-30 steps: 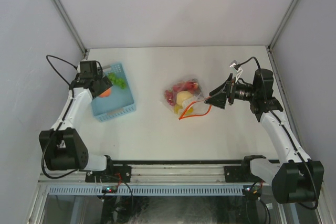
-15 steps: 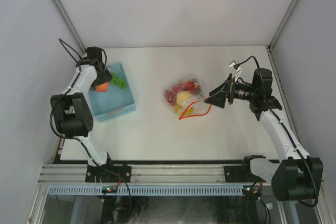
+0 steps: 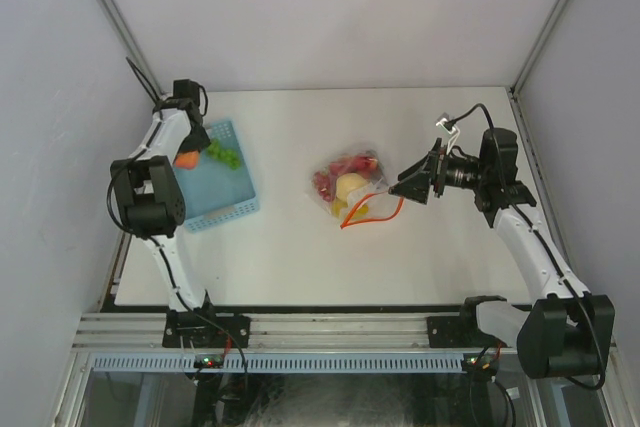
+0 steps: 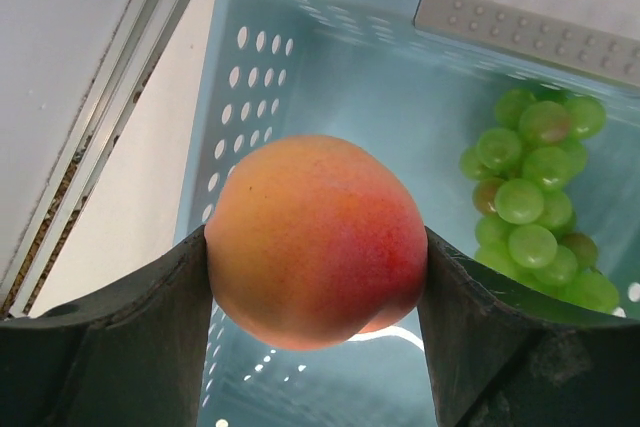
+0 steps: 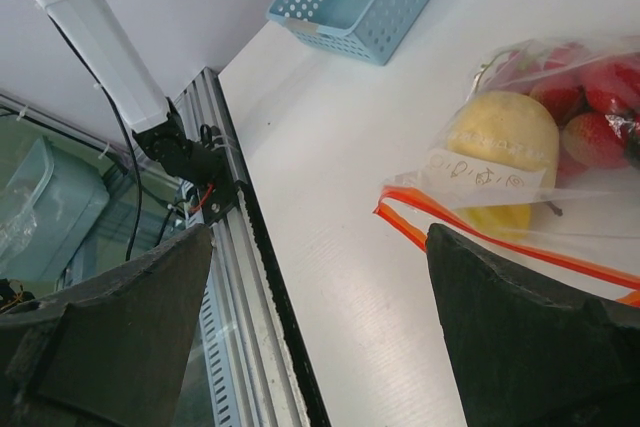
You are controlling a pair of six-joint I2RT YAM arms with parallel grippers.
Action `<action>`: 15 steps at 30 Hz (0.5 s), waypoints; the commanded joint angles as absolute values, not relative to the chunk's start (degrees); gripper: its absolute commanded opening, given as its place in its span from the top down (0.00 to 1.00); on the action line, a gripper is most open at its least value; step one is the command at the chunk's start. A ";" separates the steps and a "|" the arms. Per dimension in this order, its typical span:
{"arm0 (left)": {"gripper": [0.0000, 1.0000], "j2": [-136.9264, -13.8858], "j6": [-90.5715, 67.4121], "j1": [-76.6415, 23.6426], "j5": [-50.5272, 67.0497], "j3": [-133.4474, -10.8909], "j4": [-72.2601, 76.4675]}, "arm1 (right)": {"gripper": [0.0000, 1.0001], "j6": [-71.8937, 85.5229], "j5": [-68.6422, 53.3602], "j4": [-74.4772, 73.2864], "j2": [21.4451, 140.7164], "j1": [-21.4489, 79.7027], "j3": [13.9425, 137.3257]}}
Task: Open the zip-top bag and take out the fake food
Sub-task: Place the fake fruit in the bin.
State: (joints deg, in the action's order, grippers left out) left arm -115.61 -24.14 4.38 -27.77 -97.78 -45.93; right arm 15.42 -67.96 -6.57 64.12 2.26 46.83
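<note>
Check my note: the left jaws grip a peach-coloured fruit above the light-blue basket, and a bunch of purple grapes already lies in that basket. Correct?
Not quite: the grapes are green, not purple, as the left wrist view shows. The rest holds: the left jaws grip the peach-coloured fruit above the light-blue basket, where the bunch lies.

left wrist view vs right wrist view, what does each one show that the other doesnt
Only the left wrist view shows a peach clamped in the left gripper over the basket, with green grapes lying in it.

Only the right wrist view shows the bag on the table, holding a yellow piece and red pieces, and the open right gripper.

Both show the light-blue basket: its inside in the left view, its outer wall in the right.
</note>
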 commanded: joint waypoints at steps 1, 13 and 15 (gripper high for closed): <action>0.93 -117.64 -21.61 4.71 -31.33 -101.80 -46.48 | 0.14 15.12 -67.90 -4.57 64.40 2.03 50.30; 0.92 -123.40 -18.83 4.69 -32.83 -106.43 -46.64 | 0.14 14.96 -67.92 -5.01 66.39 2.09 51.89; 0.92 -124.09 -18.49 4.69 -33.31 -107.04 -46.91 | 0.14 14.90 -67.93 -5.17 66.60 2.02 52.04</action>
